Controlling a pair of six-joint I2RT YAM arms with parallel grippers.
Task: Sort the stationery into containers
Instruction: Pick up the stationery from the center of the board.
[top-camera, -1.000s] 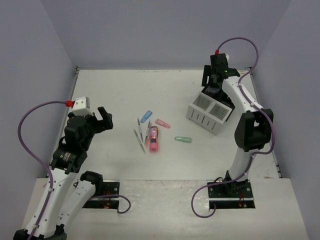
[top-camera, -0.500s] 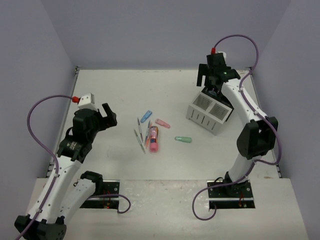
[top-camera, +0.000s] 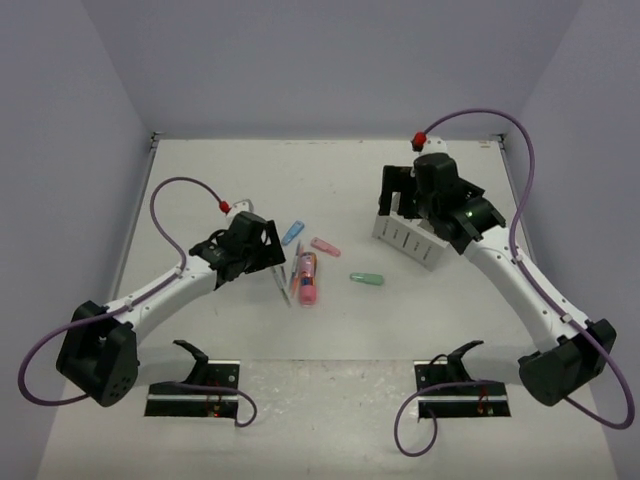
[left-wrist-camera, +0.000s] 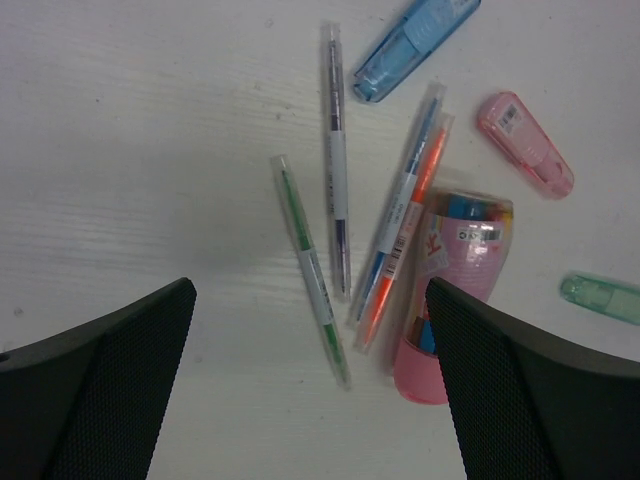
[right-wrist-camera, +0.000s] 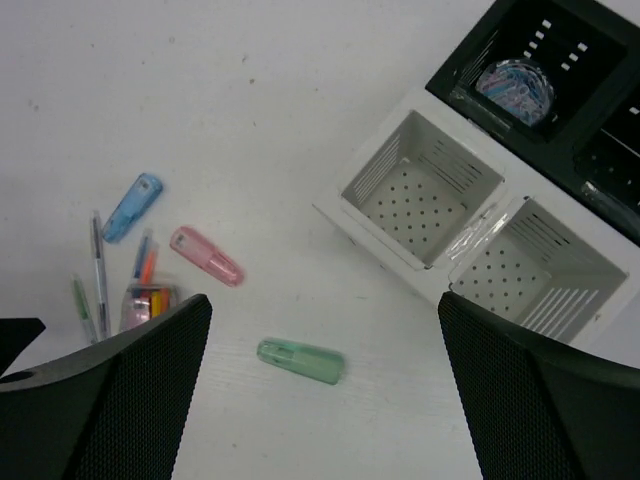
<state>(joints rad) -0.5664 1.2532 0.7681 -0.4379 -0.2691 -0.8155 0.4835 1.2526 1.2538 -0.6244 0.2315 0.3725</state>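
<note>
Pens (left-wrist-camera: 337, 170), thin and see-through, lie in a loose bunch on the white table (top-camera: 220, 180), just beside a fat pink tube (left-wrist-camera: 450, 290) with bright bits inside. Near them lie three small smooth plastic pieces: a blue piece (left-wrist-camera: 415, 40), a pink piece (left-wrist-camera: 525, 143), and a green piece (left-wrist-camera: 600, 297) off by itself. My left gripper (top-camera: 265, 248) hangs over the pens, spread wide and holding nothing. My right gripper (top-camera: 400, 190), also spread wide and empty, hangs above the box. Its white half (right-wrist-camera: 372, 175) has dotted floors and slatted walls. In one cell of its black half (right-wrist-camera: 470, 60) sits a round shiny disc (right-wrist-camera: 513, 83).
</note>
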